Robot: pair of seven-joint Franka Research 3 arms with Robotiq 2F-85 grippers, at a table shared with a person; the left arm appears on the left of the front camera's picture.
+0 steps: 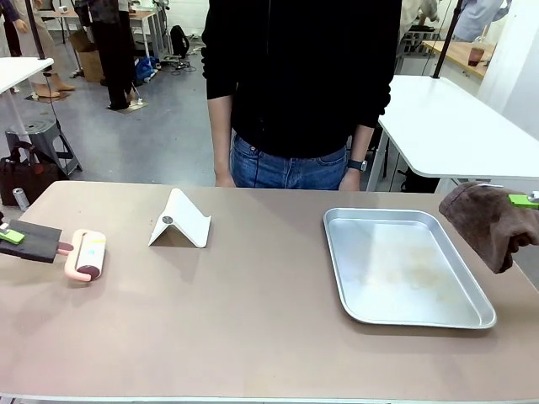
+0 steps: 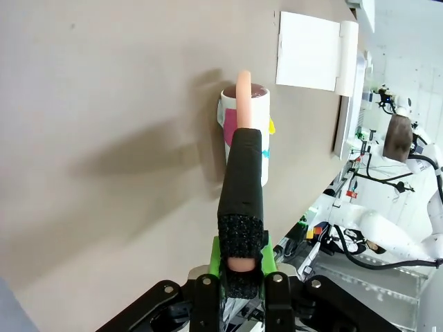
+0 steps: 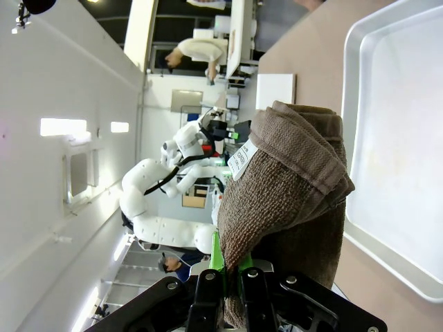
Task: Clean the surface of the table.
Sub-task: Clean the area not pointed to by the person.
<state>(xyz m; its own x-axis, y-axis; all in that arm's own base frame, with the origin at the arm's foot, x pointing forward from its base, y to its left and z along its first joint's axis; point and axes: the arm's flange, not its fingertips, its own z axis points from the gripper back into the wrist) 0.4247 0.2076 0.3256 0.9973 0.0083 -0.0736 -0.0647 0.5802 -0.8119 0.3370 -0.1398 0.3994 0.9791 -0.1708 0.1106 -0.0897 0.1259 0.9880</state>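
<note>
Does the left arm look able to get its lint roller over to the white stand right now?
Probably yes: the left gripper grips the lint roller, and only bare table lies between it and the white stand.

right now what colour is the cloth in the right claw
Brown; the cloth shows best in the right wrist view.

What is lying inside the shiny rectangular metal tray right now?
Nothing lies in the shiny rectangular metal tray; its bare floor shows faint smudges. The beige-brown table beneath it is bare.
</note>
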